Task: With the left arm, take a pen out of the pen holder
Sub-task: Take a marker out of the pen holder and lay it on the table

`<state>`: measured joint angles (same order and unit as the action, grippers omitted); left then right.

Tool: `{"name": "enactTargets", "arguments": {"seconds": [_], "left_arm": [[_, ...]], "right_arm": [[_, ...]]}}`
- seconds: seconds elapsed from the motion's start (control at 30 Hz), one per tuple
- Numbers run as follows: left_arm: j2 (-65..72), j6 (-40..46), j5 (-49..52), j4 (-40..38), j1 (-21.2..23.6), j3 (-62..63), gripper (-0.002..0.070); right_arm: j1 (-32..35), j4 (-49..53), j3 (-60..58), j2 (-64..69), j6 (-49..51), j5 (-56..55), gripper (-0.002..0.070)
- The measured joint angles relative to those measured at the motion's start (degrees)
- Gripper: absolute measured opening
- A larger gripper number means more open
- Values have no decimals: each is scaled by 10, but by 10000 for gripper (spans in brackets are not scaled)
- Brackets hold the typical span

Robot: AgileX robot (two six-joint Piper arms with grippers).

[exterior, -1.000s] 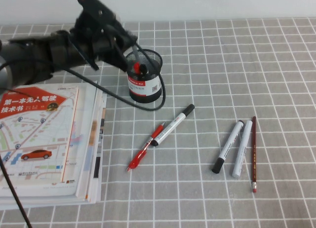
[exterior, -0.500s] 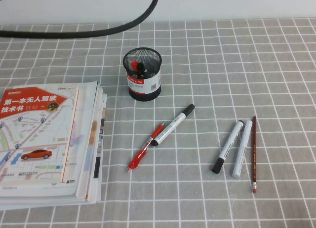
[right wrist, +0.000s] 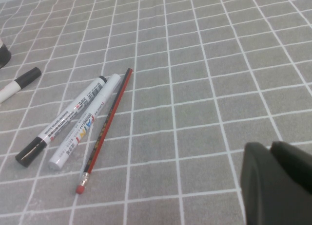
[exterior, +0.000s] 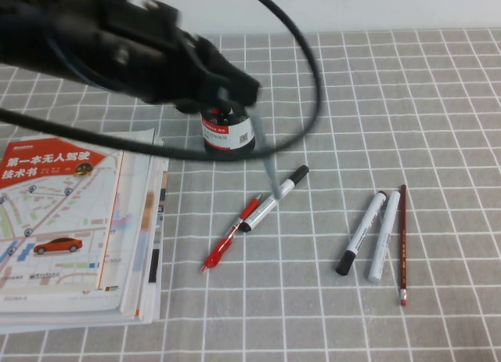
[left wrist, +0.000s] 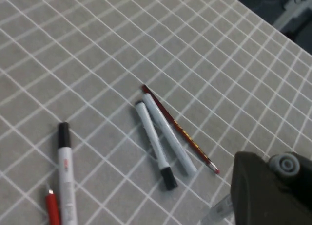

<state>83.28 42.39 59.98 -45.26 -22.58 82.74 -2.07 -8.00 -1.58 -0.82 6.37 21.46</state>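
Left gripper (exterior: 246, 95) clamps thin grey pen (exterior: 266, 164) by black mesh pen holder (exterior: 227, 136); we risk slip w/ fast swing. Right gripper (right wrist: 275, 183) over grey gridded cloth (right wrist: 195, 113): state unknown.

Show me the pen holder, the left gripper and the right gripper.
pen holder (exterior: 228, 137): high view, on its label.
left gripper (exterior: 246, 92): high view, blurred tip above the pen holder, gripping a pen (exterior: 271, 178).
right gripper (right wrist: 273, 185): right wrist view, dark housing above the cloth (right wrist: 195, 88).

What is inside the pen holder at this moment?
Hidden: the left arm covers the pen holder mouth; only its labelled wall shows. The left gripper above it holds a pale pen. The right gripper hovers near the pencil.
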Motion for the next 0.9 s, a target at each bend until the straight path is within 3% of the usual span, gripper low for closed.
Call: {"name": "enactTargets", "arguments": {"seconds": [0.2,0.33,0.9], "left_arm": [[66,-40,-27,36,-98,0,53],[126,-55,-44,42,-127,0,53],[235,-68,-120,44,-138,2,53]], "right_arm": [[0,0,0,0,0,0,-13],[0,0,0,0,0,0,-13],[0,0,0,0,0,0,-13]]}}
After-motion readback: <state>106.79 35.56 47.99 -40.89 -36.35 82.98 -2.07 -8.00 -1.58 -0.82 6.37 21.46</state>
